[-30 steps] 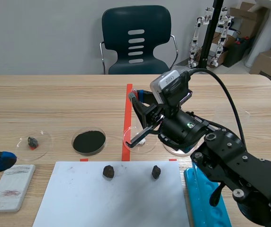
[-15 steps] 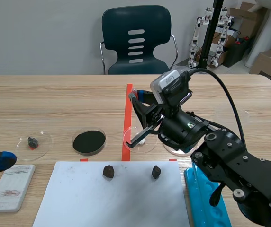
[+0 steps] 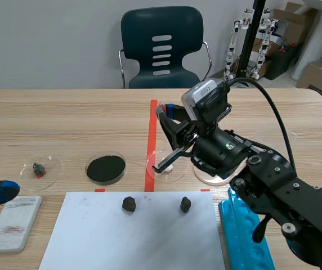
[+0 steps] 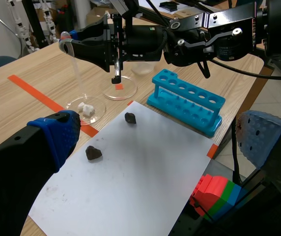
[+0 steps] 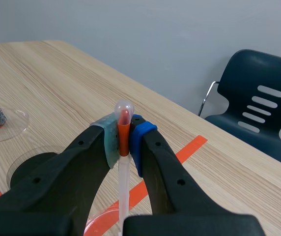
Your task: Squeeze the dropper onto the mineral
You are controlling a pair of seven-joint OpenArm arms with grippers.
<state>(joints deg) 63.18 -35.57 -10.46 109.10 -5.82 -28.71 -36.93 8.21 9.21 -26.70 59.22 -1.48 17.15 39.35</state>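
Nearest the robot lies a white paper sheet [image 3: 133, 236], and everything else is placed from it. The left gripper [image 4: 160, 135] hovers off the sheet's left side, its blue-padded fingers spread wide with nothing between them. Under it, just beside the sheet's left edge, lies a white slab [image 3: 13, 222] streaked with red and grey marks. A blue tube rack [image 3: 241, 236] stands against the sheet's right edge. Two dark rocks sit on the sheet near its far edge, one toward the left [image 3: 129, 203] and one toward the right [image 3: 186, 205], well apart from each other. Just past the far edge stands a row of dishes: far off to the left, a clear dish [image 3: 49, 173] holding a small grey stone; beyond the far left corner, a dish of black powder [image 3: 106, 167]; and beyond the middle of the far edge, a clear dish [image 3: 179, 174] holding the white mineral lumps [image 3: 168, 166]. Above this last dish the right gripper [image 5: 124, 135] is clamped on the dropper [image 5: 123, 147], its pads pinching the bulb, which shows orange-red inside. The clear stem points down toward the lumps; whether its tip touches them cannot be told. Farthest from the sheet, behind the table, stands a dark chair [image 3: 162, 48].
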